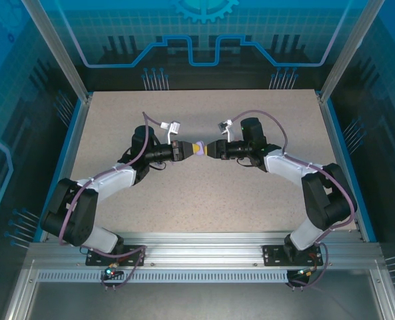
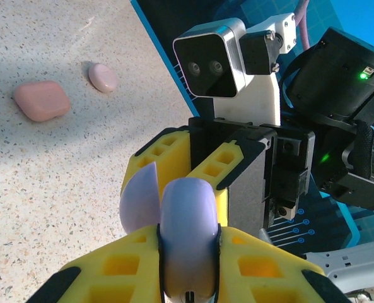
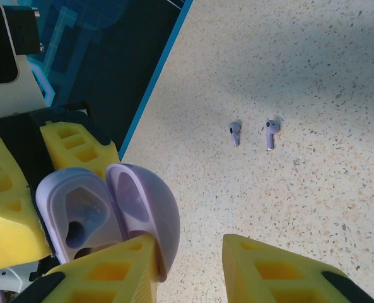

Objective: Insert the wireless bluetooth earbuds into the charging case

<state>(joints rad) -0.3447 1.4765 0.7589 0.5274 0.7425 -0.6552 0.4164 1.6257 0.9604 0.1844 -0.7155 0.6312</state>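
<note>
A lavender charging case (image 1: 199, 147) hangs in mid-air over the middle of the table between both arms. My left gripper (image 2: 190, 252) is shut on the case's body (image 2: 188, 214). The lid (image 3: 142, 208) is swung open, showing the hollow sockets (image 3: 79, 218). My right gripper (image 3: 188, 252) faces it with its jaws apart. One of its fingers (image 3: 120, 268) is in front of the case's open inner side, and the other stands well clear. Two lavender earbuds (image 3: 235, 132) (image 3: 271, 133) lie side by side on the table beyond the right gripper.
A pink closed case (image 2: 41, 100) and a smaller pale pink pebble-shaped piece (image 2: 103, 77) lie on the speckled table (image 1: 204, 193). The table's blue rim (image 3: 155, 88) runs well away from the held case.
</note>
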